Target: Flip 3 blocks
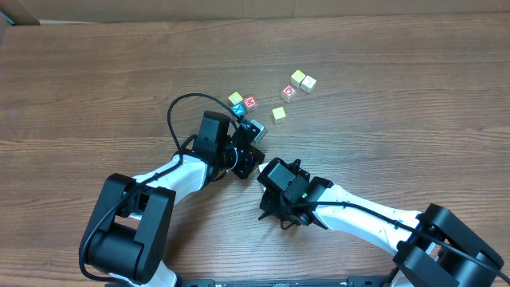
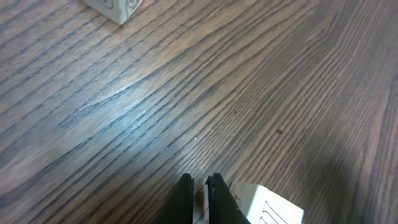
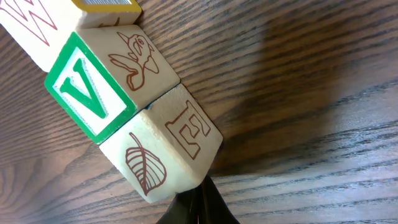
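Several picture blocks (image 1: 237, 109) clustered on the wooden bench (image 1: 96, 80); both grippers closed and empty.
Right wrist view: green V block (image 3: 92, 93) lay against a leaf-and-E block (image 3: 165, 149), with a W block (image 3: 28, 25) alongside. The right gripper (image 3: 198, 208), jaws together, sat just under the leaf-and-E block. The left gripper (image 2: 199, 198), jaws pressed nearly together, held nothing; a cream block (image 2: 273, 211) lay just beside it.

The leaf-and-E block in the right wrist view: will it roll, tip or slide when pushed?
The leaf-and-E block looks like rigid wood with flat faces, so it probably slides or tips rather than rolls. It seems to touch the V block, so a push may move both.
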You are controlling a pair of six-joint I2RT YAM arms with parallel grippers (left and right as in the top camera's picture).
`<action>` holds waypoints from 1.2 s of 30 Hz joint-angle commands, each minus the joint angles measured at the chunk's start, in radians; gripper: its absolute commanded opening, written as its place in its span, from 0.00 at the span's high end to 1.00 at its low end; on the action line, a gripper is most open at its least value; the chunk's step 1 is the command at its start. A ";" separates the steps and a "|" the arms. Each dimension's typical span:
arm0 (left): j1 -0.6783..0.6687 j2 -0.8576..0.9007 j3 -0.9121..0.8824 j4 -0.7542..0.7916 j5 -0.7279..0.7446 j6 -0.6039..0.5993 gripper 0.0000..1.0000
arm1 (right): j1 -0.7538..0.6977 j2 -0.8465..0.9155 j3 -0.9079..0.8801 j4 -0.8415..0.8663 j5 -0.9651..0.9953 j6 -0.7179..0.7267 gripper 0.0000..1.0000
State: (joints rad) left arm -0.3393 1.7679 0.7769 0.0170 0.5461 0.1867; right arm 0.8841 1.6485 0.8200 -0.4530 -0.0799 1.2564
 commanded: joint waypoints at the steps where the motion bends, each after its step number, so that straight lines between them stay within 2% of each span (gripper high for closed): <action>1: 0.004 0.011 -0.008 0.007 0.035 0.016 0.95 | -0.002 -0.002 0.032 0.003 0.000 -0.007 0.96; 36: 0.004 0.011 -0.008 -0.008 0.031 0.016 0.96 | -0.002 -0.002 0.032 0.003 -0.003 -0.007 0.96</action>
State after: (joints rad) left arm -0.3393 1.7679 0.7769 0.0132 0.5579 0.1867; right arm 0.8841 1.6485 0.8200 -0.4534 -0.0818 1.2564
